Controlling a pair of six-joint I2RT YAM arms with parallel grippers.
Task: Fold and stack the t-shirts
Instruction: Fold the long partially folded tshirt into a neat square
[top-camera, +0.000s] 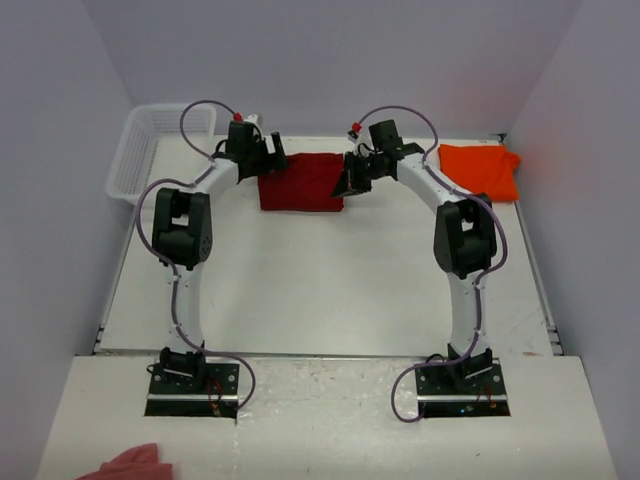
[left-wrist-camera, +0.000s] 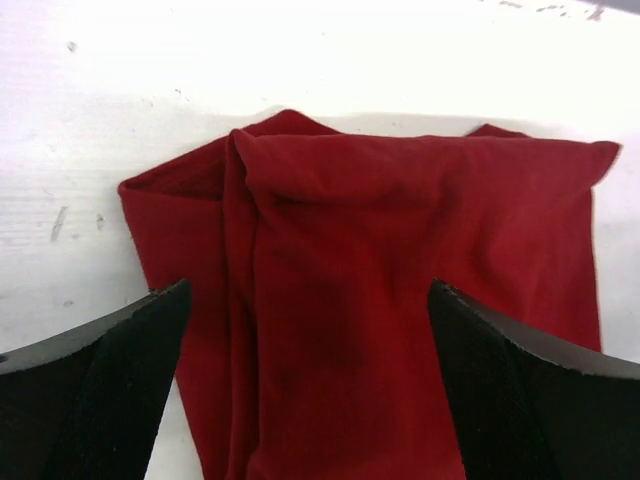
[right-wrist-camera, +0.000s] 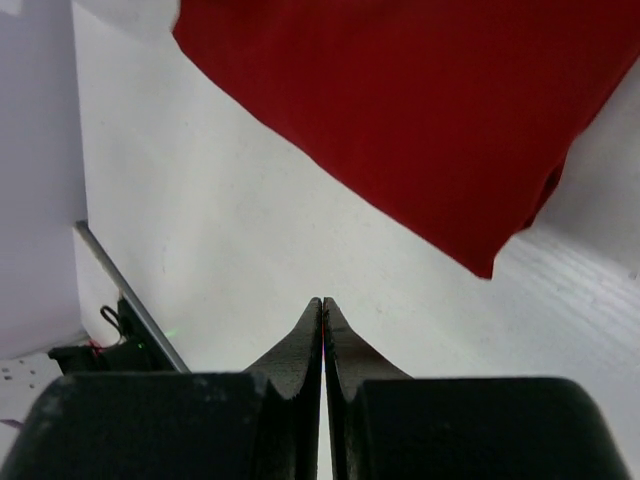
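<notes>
Crimson t-shirt (top-camera: 300, 182) lies folded — left hand (left-wrist-camera: 310, 300) spread wide above it.

1 red t-shirt (top-camera: 300, 182), 1 orange t-shirt (top-camera: 482, 168). 1 white basket (top-camera: 140, 140). 1 pink cloth scrap (top-camera: 135, 463). 2 grippers: left gripper (top-camera: 278, 160), right gripper (top-camera: 347, 184).

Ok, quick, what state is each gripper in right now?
Left gripper: open over the red shirt, gripping nothing.
Right gripper: shut, empty, not touching the red shirt.

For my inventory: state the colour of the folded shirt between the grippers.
Folded cloth shirt: plain dark crimson red, clearest in the left wrist view.
</notes>
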